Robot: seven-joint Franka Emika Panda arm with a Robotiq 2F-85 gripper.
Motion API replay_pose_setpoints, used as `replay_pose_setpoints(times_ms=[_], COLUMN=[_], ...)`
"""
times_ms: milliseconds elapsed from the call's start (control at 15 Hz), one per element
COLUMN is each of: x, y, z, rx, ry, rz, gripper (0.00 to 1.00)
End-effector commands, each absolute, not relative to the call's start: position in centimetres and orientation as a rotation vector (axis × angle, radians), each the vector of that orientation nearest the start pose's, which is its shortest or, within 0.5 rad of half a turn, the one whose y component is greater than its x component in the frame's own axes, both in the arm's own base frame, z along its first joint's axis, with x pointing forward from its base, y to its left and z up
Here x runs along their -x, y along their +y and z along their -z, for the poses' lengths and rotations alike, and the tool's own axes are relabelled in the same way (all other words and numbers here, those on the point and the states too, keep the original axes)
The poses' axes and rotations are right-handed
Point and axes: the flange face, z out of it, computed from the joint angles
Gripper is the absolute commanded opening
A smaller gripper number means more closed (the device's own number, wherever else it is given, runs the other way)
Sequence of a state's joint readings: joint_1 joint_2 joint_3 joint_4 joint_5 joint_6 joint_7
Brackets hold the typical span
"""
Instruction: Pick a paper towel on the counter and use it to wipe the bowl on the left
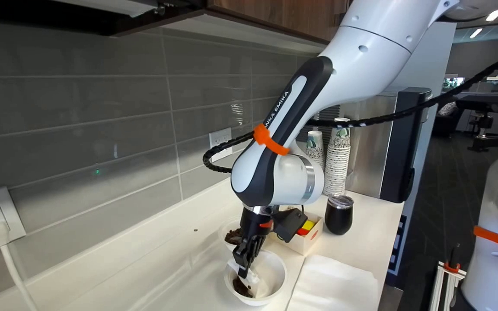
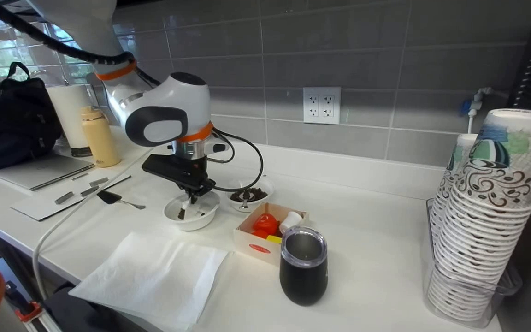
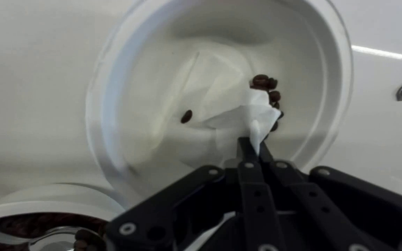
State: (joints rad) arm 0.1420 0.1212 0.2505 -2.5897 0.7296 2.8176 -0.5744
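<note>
The wide white bowl (image 1: 277, 268) stands on the off-white counter (image 1: 361, 233); it also shows in an exterior view (image 2: 196, 224) and from above in the wrist view (image 3: 330, 59). Dark brown beans lie inside it, mostly in one cluster, with one lone bean. My gripper (image 1: 247, 268) points down into the bowl; it also shows in an exterior view (image 2: 193, 198). In the wrist view its fingertips (image 3: 255, 150) are pressed together on the crumpled white paper towel (image 3: 262, 116). The towel reaches down to the bowl's inside beside the beans; its full outline is hard to tell against the white bowl.
A smaller bowl (image 2: 270, 188) of dark beans with a spoon stands close beside. A small box (image 2: 247, 242) with colourful items, a black tumbler (image 2: 303, 276) and cup stacks (image 2: 477, 240) stand nearby. A large folded white sheet (image 2: 155, 276) lies at the front edge.
</note>
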Motion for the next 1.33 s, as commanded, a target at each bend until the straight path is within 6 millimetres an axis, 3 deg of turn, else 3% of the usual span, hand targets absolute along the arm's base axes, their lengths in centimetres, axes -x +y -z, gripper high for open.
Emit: replay_pose_setpoints(times_ms=[0, 400, 600, 800, 1267], x=[-42.8, -42.3, -41.8, -41.5, -41.3], y=[12.8, 10.7, 10.1, 10.9, 14.5], z=[-22.7, -22.5, -22.3, -22.7, -24.4], rx=[2.871, 2.966, 3.01, 3.014, 2.846], ry=[-0.375, -0.395, -0.419, -0.443, -0.528], rz=[0.261, 0.304, 0.236, 0.114, -0.151], gripper=[0.01, 0.01, 0.01, 0.01, 0.01])
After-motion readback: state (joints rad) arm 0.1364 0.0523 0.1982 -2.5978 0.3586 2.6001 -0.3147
